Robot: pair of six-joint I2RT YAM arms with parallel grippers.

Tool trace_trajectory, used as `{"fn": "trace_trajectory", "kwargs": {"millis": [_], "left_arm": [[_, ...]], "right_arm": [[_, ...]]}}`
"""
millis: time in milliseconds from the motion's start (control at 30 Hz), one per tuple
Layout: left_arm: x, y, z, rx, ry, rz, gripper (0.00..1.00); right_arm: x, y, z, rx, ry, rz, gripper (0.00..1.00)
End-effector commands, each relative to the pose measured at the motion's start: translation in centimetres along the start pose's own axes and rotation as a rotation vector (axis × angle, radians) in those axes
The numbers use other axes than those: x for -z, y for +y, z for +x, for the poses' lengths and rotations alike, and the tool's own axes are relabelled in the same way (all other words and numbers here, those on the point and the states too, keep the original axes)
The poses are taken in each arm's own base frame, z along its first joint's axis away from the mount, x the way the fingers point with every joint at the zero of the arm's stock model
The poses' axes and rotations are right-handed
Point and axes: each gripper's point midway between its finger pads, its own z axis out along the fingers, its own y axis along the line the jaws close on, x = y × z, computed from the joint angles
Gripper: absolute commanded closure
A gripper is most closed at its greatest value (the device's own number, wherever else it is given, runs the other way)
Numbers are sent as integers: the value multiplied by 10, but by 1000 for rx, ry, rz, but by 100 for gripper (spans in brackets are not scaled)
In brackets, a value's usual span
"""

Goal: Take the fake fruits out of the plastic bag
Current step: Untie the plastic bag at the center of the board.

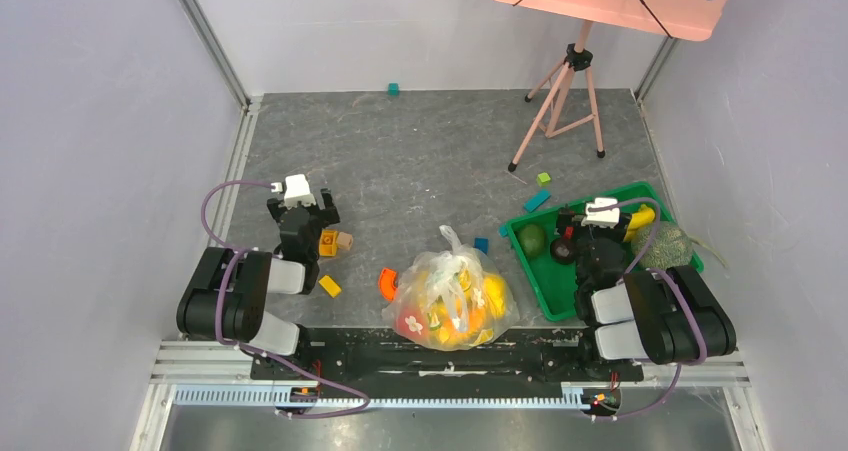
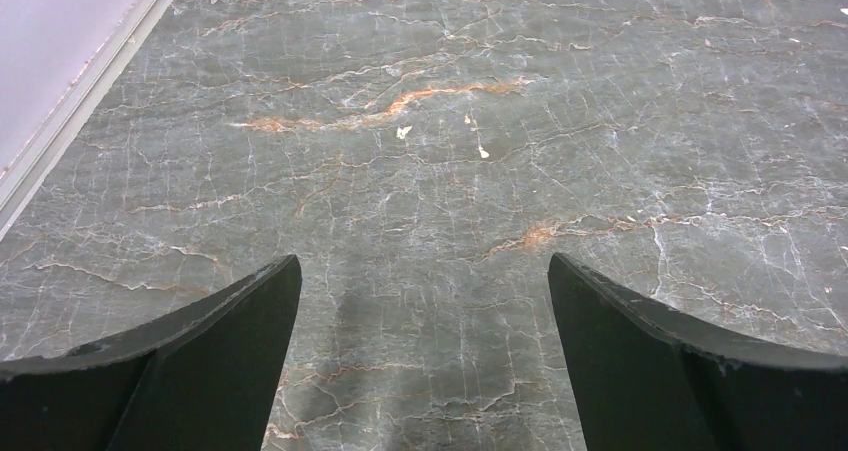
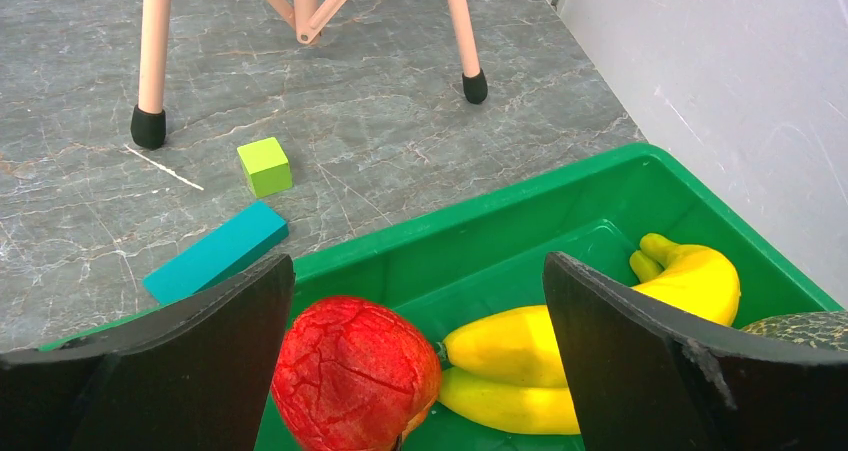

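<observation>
The plastic bag (image 1: 440,291) lies bunched at the near middle of the table, its knotted top pointing away. Yellow and orange fake fruits (image 1: 470,311) show through it. My left gripper (image 1: 300,213) hovers open to the bag's left; in the left wrist view the left gripper (image 2: 425,271) has only bare table between its fingers. My right gripper (image 1: 597,229) stands open over the green tray (image 1: 545,283). In the right wrist view the right gripper (image 3: 418,271) has a red fruit (image 3: 355,371) and yellow bananas (image 3: 515,356) below it in the tray (image 3: 480,216).
A dark green fruit (image 1: 532,239) and a netted green one (image 1: 668,243) also lie in the tray. Small blocks are scattered about: orange and tan (image 1: 334,241), yellow (image 1: 329,286), orange (image 1: 387,283), teal (image 3: 215,253), lime (image 3: 265,166). A pink tripod stand (image 1: 565,101) is at the back right.
</observation>
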Motion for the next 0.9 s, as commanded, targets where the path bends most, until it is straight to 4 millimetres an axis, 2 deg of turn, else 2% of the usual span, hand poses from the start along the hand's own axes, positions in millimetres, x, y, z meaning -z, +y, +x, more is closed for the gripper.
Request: {"fn": "trace_trajectory", "kwargs": {"millis": [0, 600, 767, 867], "left_arm": [[-6, 0, -19, -16, -59, -2, 0], [-5, 1, -19, -14, -63, -4, 0], [7, 17, -38, 19, -94, -111, 0], [11, 24, -48, 48, -26, -179, 0]], "right_arm": [[24, -8, 22, 28, 45, 7, 2], [24, -9, 22, 27, 45, 9, 2], [24, -8, 22, 27, 47, 8, 2], [24, -8, 22, 27, 46, 7, 2]]}}
